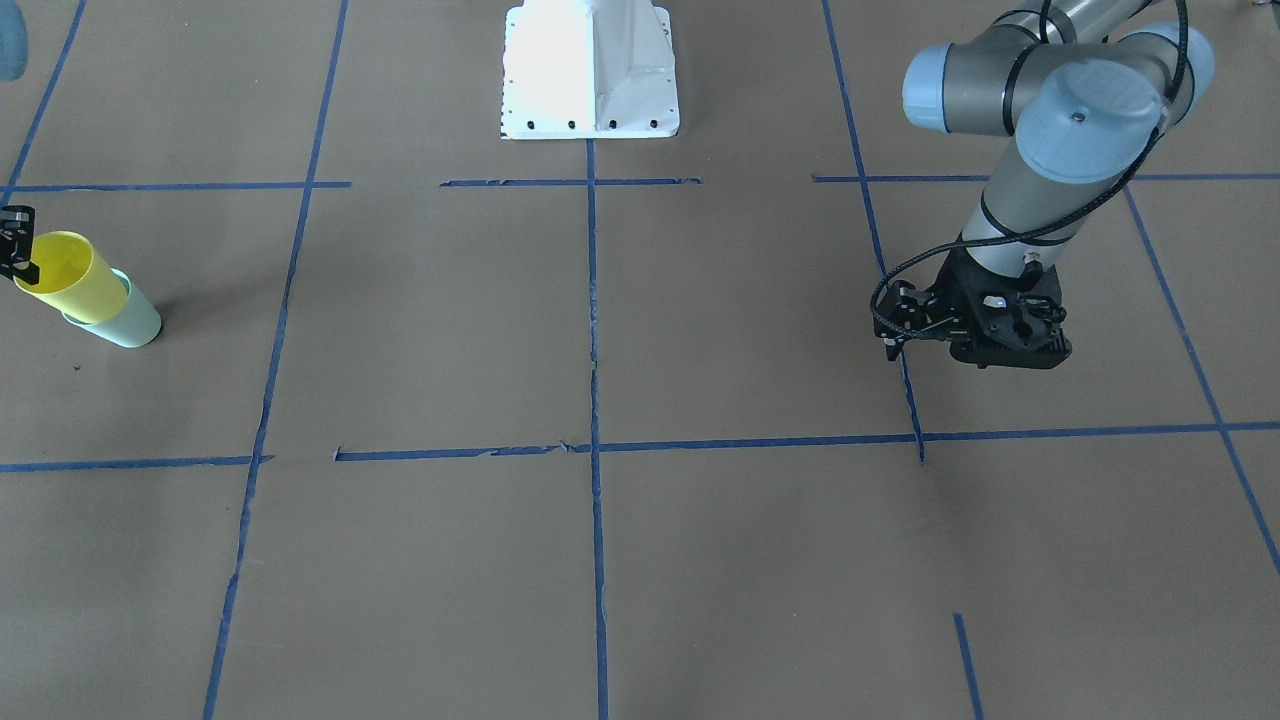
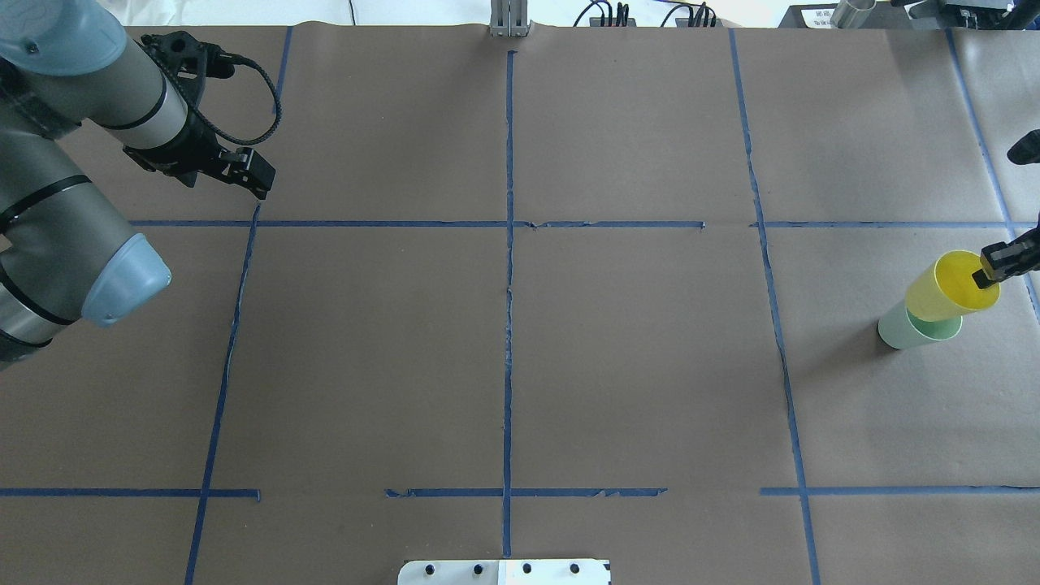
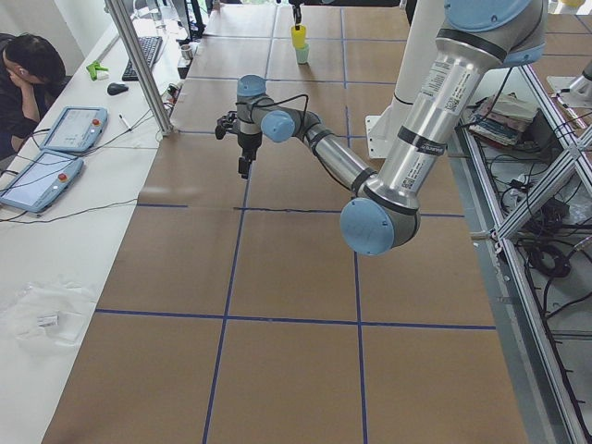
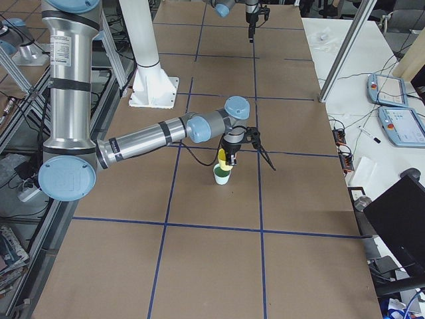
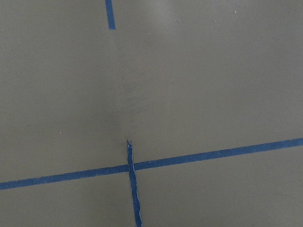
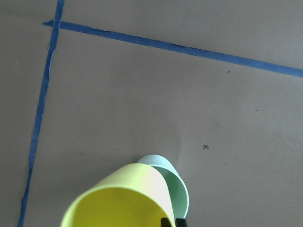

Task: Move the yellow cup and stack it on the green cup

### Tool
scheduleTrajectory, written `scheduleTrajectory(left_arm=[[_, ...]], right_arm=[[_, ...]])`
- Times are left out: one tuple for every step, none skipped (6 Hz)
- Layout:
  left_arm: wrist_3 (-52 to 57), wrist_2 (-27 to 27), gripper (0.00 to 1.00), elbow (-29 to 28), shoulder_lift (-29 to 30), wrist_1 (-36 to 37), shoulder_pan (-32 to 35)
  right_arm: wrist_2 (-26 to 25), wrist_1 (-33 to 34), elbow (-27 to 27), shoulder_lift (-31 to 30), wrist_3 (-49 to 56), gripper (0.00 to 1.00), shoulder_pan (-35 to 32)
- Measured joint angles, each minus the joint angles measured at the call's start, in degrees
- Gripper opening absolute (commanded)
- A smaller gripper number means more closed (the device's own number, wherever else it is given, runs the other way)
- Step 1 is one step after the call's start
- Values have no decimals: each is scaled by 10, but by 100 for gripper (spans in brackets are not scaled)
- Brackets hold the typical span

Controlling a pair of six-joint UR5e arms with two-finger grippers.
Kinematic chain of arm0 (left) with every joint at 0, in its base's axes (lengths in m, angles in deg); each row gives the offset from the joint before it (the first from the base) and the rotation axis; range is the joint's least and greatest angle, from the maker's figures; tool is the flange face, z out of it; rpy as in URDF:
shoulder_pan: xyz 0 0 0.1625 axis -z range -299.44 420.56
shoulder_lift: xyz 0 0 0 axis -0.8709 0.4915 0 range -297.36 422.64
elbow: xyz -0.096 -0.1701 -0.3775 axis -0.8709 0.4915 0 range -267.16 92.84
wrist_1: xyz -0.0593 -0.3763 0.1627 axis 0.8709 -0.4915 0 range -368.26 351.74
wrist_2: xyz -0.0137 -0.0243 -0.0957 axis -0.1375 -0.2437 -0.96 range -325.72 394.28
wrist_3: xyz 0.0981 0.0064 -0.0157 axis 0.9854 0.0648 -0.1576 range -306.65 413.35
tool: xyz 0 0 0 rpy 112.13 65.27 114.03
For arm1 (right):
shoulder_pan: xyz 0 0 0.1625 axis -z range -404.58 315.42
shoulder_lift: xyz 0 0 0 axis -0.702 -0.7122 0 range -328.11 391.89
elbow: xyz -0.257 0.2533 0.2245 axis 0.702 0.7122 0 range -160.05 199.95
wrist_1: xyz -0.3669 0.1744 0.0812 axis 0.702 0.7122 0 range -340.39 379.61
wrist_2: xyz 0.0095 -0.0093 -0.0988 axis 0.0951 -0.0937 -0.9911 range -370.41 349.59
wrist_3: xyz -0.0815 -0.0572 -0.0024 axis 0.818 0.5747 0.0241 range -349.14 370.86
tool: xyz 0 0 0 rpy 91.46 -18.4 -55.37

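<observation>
Pincer of right arm [image 2: 990, 275]: closed on the rim of the yellow cup [image 2: 934, 294], one finger reaching inside.
Yellow cup: leaning tilted, its bottom sitting in the mouth of the green cup [image 2: 900, 329].
Green cup: standing on the table [image 2: 634, 366], near its right end.
Pincer of left arm [image 1: 893, 345]: hanging over a blue tape line [image 1: 912, 400], well apart, carrying nothing; its opening cannot be told.

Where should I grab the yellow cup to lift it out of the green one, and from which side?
Grip the yellow cup by its open rim from above, one finger inside the wall, one outside. Its base sits in the green cup, so only the upper wall is free; the right gripper holds it there.
</observation>
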Motion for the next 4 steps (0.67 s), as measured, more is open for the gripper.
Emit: scheduleTrajectory(left_arm=[[-3, 1, 100, 0, 0, 0, -1], [-8, 1, 100, 0, 0, -1, -1], [-11, 1, 100, 0, 0, -1, -2], [-12, 1, 100, 0, 1, -1, -2]], right_arm=[[0, 0, 0, -6, 0, 0, 0], [1, 0, 0, -10, 1, 3, 1], [1, 1, 1, -11, 1, 92, 1], [0, 0, 2, -10, 1, 100, 4]])
